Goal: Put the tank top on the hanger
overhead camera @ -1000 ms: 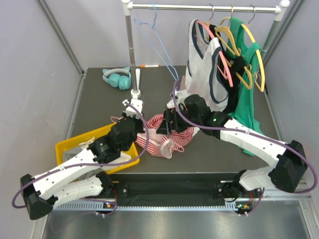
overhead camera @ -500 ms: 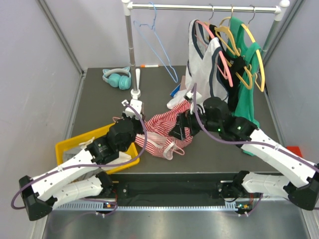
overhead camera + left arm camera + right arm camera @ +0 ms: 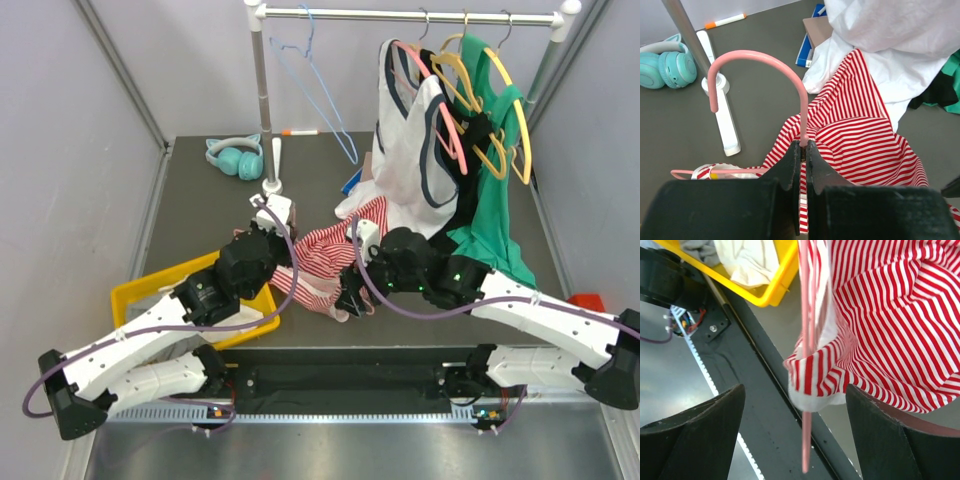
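Left claw (image 3: 801,150) is closed tight on the neck of the hanger (image 3: 758,54), just under the hook, which rises clear above the black fingers (image 3: 788,165). Right claw (image 3: 794,390) is wide open. Its two dark fingers (image 3: 700,435) are spread well apart, touching neither the cloth nor the pink wire that runs between them.

The tank top (image 3: 325,255) lies bunched on the worktop (image 3: 200,220) just to the right of the yellow bin (image 3: 135,295), between the two claws. In the right wrist view a fold of its red and white stripes drapes over the thin wire of the hanger, with the bin's corner just beside that wire. Most of the fabric spreads away from the bin towards the white top (image 3: 415,150) that hangs from the rail. In the left wrist view one arm of the hanger runs sideways, low beside the fingers, into a strap of the striped cloth.

Teal headphones (image 3: 235,157) rest on the worktop well beyond the bin, at the far edge. A rumpled pale cloth (image 3: 747,260) lies inside the bin.
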Controlling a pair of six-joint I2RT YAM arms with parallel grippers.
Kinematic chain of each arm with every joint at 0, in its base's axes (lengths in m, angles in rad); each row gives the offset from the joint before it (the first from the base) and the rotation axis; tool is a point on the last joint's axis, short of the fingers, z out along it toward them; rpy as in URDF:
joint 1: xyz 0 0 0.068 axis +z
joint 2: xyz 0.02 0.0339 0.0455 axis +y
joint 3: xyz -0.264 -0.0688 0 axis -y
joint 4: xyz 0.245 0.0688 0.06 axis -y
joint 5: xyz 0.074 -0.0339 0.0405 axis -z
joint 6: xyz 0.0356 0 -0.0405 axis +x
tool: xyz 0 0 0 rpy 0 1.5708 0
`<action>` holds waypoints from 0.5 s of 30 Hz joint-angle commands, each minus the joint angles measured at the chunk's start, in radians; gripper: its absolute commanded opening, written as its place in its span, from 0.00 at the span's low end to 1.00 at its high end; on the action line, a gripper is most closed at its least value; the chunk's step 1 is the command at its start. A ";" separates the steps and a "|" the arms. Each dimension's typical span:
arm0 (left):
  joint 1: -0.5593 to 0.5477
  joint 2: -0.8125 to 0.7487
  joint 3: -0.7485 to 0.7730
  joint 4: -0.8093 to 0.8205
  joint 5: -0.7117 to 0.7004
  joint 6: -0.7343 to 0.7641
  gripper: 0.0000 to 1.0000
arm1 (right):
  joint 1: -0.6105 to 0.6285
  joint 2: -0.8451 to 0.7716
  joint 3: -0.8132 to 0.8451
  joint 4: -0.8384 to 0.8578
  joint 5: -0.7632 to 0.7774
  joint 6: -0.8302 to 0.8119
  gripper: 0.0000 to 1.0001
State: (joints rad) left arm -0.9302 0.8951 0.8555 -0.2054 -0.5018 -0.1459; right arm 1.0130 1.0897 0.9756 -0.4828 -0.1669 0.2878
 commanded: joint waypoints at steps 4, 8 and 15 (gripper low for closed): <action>0.001 -0.002 0.085 0.003 0.074 0.002 0.00 | 0.029 0.010 -0.041 0.134 0.092 -0.021 0.77; 0.001 -0.002 0.089 -0.005 0.091 -0.003 0.00 | 0.030 0.019 -0.058 0.162 0.092 -0.019 0.67; 0.001 0.007 0.093 0.000 0.135 -0.015 0.00 | 0.032 0.029 -0.072 0.220 0.115 -0.018 0.23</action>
State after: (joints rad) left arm -0.9302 0.8955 0.9001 -0.2440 -0.4057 -0.1452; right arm 1.0321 1.1095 0.8997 -0.3477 -0.0792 0.2790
